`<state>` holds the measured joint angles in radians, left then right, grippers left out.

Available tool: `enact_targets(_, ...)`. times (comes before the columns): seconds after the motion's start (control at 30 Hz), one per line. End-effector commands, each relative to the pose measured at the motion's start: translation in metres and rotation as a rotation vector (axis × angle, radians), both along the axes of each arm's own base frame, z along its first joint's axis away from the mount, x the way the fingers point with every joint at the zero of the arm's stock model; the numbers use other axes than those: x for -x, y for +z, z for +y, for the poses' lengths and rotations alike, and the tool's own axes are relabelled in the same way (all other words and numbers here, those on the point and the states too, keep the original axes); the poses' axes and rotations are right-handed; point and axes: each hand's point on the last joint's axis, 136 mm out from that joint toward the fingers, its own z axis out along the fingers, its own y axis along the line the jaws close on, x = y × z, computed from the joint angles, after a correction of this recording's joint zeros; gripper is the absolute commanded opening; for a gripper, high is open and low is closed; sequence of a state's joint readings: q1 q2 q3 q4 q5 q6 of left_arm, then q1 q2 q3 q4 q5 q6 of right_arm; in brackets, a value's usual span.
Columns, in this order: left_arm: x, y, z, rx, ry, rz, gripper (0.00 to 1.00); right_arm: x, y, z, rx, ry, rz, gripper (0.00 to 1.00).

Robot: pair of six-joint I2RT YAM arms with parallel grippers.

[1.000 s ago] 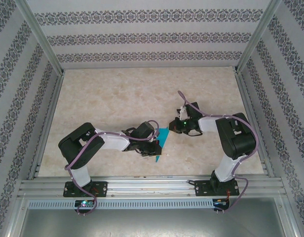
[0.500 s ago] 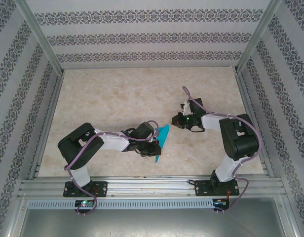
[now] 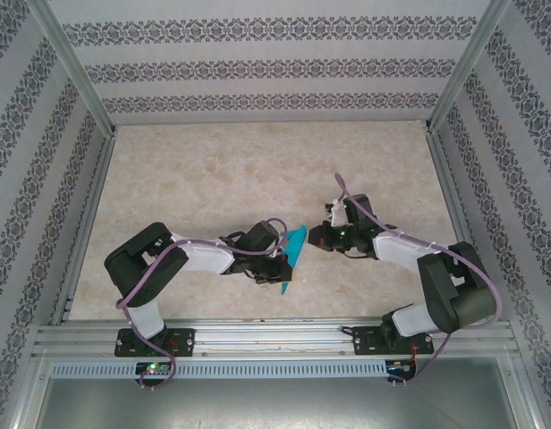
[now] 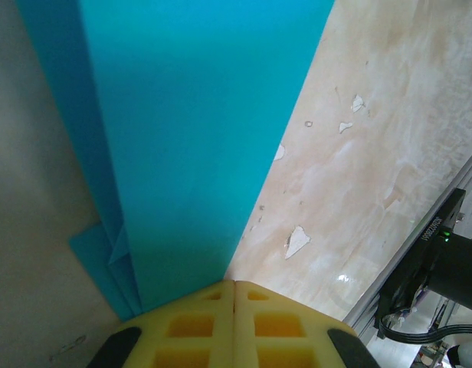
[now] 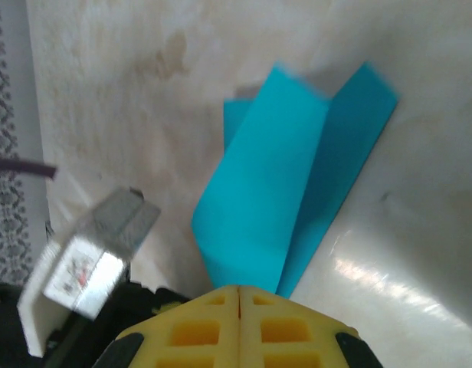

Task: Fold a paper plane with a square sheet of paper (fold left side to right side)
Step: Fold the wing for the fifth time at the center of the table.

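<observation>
The teal-blue sheet of paper [image 3: 294,245] lies folded into a narrow layered strip near the table's front middle. One flap [image 5: 267,176] stands up off the layer beneath it. My left gripper [image 3: 282,264] is shut, and its yellow fingertips [image 4: 213,299] sit at the sheet's near end [image 4: 190,153], on top of it rather than pinching it. My right gripper [image 3: 314,238] is also shut. It points at the raised flap's tip from the right, with its tip [image 5: 239,290] right at the paper's edge.
The marble-patterned tabletop [image 3: 213,179] has flaking white patches [image 4: 297,241]. An aluminium rail [image 3: 275,335] runs along the front edge, and patterned walls close off the other three sides. My left wrist's body [image 5: 90,261] sits close beside the right fingertips.
The right gripper drew back to the right, then came in higher toward the paper's upper tip as its elbow swung out right. The left gripper and the paper stayed almost still.
</observation>
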<state>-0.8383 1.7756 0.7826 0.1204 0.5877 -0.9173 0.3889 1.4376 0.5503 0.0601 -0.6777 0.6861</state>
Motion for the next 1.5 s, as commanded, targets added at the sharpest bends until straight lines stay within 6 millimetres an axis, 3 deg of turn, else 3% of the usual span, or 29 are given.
enact_targets(0.0, 0.023, -0.034, 0.028, -0.154, 0.009, 0.087, 0.00, 0.007, 0.002, 0.013, -0.020, 0.010, -0.004, 0.00)
enact_targets(0.33, 0.023, -0.033, 0.027, -0.153, 0.006, 0.087, 0.00, 0.013, -0.017, 0.034, 0.012, 0.068, 0.027, 0.00)
enact_targets(0.63, 0.024, -0.033, 0.028, -0.153, 0.007, 0.089, 0.00, 0.007, -0.028, 0.040, 0.032, 0.074, 0.051, 0.00)
enact_targets(0.97, 0.024, -0.034, 0.029, -0.154, 0.007, 0.090, 0.00, 0.001, -0.043, 0.037, 0.095, 0.072, 0.071, 0.00)
enact_targets(1.2, 0.024, -0.032, 0.028, -0.147, 0.011, 0.088, 0.00, 0.012, -0.066, 0.022, 0.171, 0.031, 0.169, 0.00)
enact_targets(1.47, 0.010, 0.002, 0.007, -0.039, 0.002, 0.020, 0.06, 0.022, -0.083, 0.007, 0.177, -0.004, 0.254, 0.00)
